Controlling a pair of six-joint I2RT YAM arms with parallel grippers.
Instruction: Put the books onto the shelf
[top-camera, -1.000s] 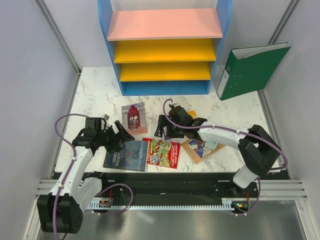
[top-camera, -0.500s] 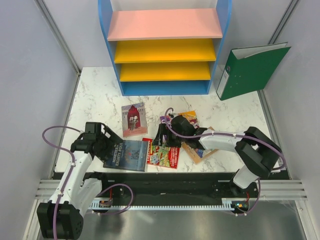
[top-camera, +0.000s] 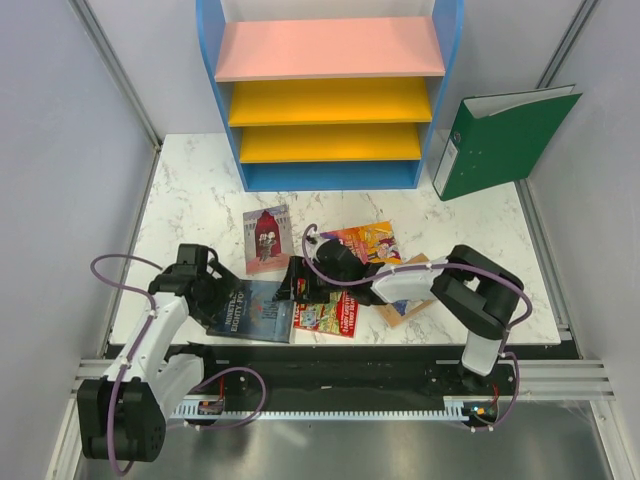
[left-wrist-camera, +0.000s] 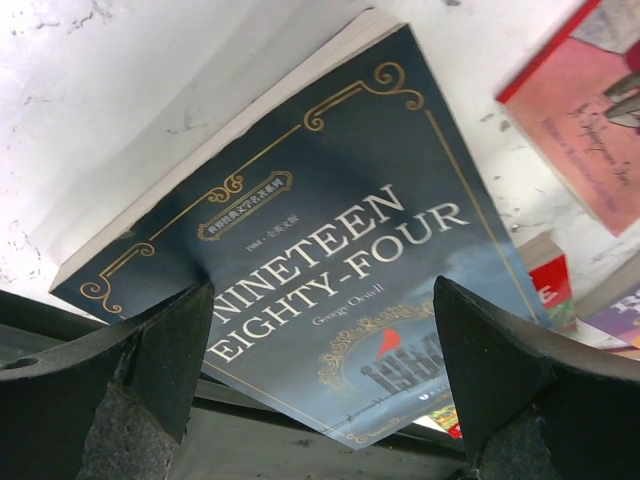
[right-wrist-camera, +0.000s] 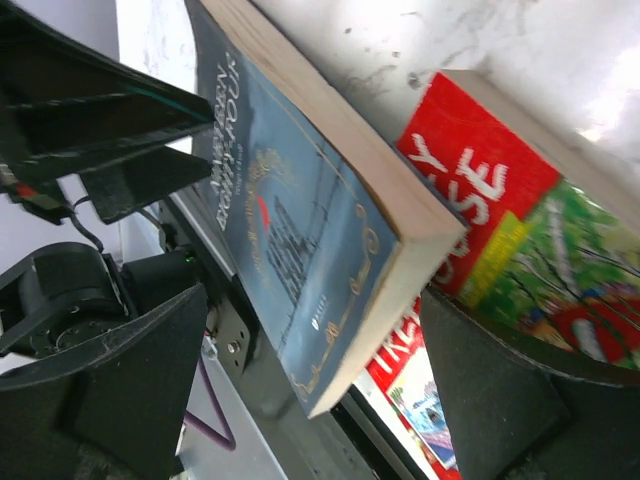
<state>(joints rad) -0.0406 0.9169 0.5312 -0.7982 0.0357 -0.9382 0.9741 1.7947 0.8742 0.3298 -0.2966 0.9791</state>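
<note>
Blue book (top-camera: 255, 308) at table (top-camera: 190, 190) near edge: light, stiff, slick; likely best pinched across its spine. Left gripper (left-wrist-camera: 325, 345) and right gripper (right-wrist-camera: 315, 350) gape wide, empty.

Open marble tabletop (top-camera: 195, 195) lies before the shelf (top-camera: 330, 175). A green ring binder (top-camera: 500, 140) leans just beside its right side. Books (top-camera: 340, 312) crowd the near edge.

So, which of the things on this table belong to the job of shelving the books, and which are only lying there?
Belong to the job:
- shelf
- Nineteen Eighty-Four book
- red-green Treehouse book
- small maroon book
- orange illustrated book
- tan book, partly hidden

Only lying there:
- green ring binder, standing to the right of the shelf
</note>
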